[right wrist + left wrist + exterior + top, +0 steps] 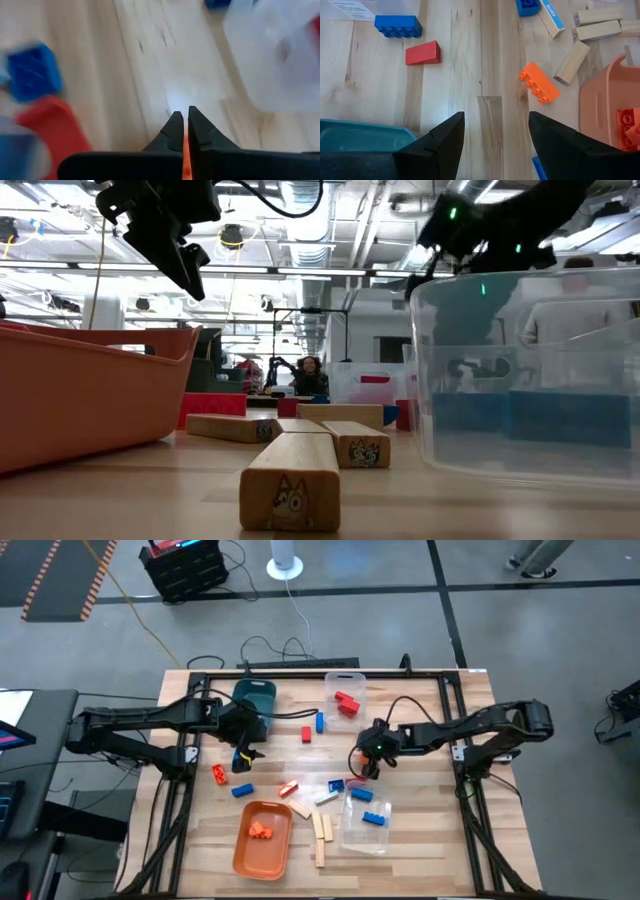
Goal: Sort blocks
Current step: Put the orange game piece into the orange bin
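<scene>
Pale wood-plank surface point(420, 840), smooth with visible grain. Studded plastic blocks point(539, 82), lightly glossy; plain wooden blocks point(290, 484) matt, with printed end faces. Clear bin point(520, 370) is shiny see-through plastic; orange tray point(80, 390) smooth plastic. Gripper fingers point(440, 145) matt black.

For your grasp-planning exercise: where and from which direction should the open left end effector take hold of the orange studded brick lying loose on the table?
Grip the orange brick across its studded face and the underside opposite, coming straight down from above. It lies flat, studs sideways, skewed to the table's planks, so the left end effector would probably need turning to match. Bare table flanks the studded long side; a wooden block's end lies close beside the other.
</scene>
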